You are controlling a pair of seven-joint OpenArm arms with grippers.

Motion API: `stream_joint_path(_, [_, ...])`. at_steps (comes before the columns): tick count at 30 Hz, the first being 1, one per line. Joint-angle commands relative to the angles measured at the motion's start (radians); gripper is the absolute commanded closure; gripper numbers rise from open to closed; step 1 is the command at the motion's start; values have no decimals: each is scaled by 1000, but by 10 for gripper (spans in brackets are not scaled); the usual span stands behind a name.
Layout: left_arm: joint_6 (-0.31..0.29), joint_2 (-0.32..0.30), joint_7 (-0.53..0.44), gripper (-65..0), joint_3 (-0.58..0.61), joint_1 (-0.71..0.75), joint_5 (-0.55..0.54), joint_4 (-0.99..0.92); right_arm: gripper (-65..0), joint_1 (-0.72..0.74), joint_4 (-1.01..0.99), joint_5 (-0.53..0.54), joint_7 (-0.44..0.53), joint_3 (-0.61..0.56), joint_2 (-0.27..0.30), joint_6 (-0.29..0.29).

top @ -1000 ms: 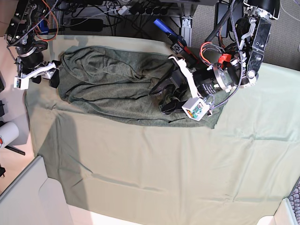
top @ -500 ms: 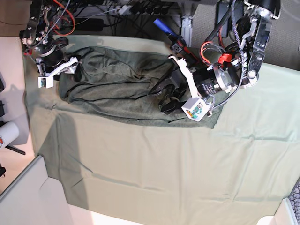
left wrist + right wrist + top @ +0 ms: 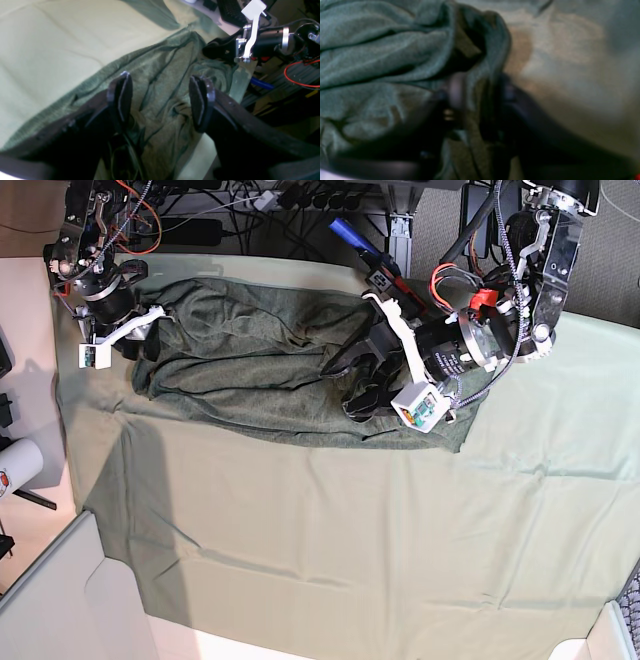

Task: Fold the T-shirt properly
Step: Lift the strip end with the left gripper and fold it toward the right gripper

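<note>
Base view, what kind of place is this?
Probably a robotics lab bench: a pale mint-green table cloth covers the table, two robot arms work a wrinkled dark olive T-shirt, and tangled cables and power strips sit behind.

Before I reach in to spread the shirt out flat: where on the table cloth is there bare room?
The broad front stretch of table cloth, from the T-shirt's lower edge down to the near edge, lies bare, as does the strip right of the left hand. The back is crowded: bunched shirt, both arms, right hand, cables behind.
</note>
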Motion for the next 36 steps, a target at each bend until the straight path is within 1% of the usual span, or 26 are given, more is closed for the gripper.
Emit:
stream_joint_path(1, [-19, 5, -22, -391, -7, -10, -21, 32, -63, 12, 11, -6, 26, 13, 18, 4])
stream_joint_path(2, [-21, 5, -22, -391, -17, -10, -21, 40, -17, 13, 11, -20, 29, 13, 16, 3])
stream_joint_path(3, [-21, 5, -22, -391, -28, -10, -21, 45, 0, 13, 11, -35, 40, 13, 16, 4])
stream_joint_path(6, [-22, 2, -22, -391, -71, -9, -21, 45, 0, 13, 11, -71, 65, 13, 7, 3])
stream_joint_path(9, [-22, -1, -20, -391, -116, -7, -23, 45, 0, 13, 11, -78, 65, 13, 5, 3])
stream_joint_path(14, [-23, -9, 7, -391, -202, -7, -94, 45, 0, 13, 11, -77, 72, 18, 5, 3])
stream_joint_path(17, [-47, -31, 15, -391, -244, -4, -129, 46, 0, 13, 12, -72, 72, 47, 5, 2])
stream_joint_path(19, [-69, -42, 16, -391, -274, -1, -150, 46, 0, 13, 12, -42, 72, 87, 5, 3])
stream_joint_path(23, [-72, -65, 31, -391, -329, 4, -159, 45, 0, 13, 15, 54, 61, 183, 5, 4])
stream_joint_path(25, [-72, -82, 31, -391, -350, 13, -155, 45, 0, 13, 35, 124, 21, 212, 5, 5])
stream_joint_path(27, [-75, -108, 31, -391, -362, 26, -152, 43, 0, 13, 76, 183, -25, 218, 4, 8])
stream_joint_path(29, [-75, -134, 31, -391, -364, 40, -137, 43, 0, 13, 138, 204, -38, 218, -15, 12])
stream_joint_path(31, [-75, -159, 31, -391, -364, 55, -120, 42, 0, 13, 216, 215, -42, 218, -52, 12])
stream_joint_path(34, [-74, -192, 30, -391, -364, 79, -95, 42, 0, 13, 341, 249, -66, 210, -130, 12])
stream_joint_path(36, [-74, -210, 31, -391, -364, 94, -95, 42, 0, 13, 413, 253, -72, 190, -190, 12])
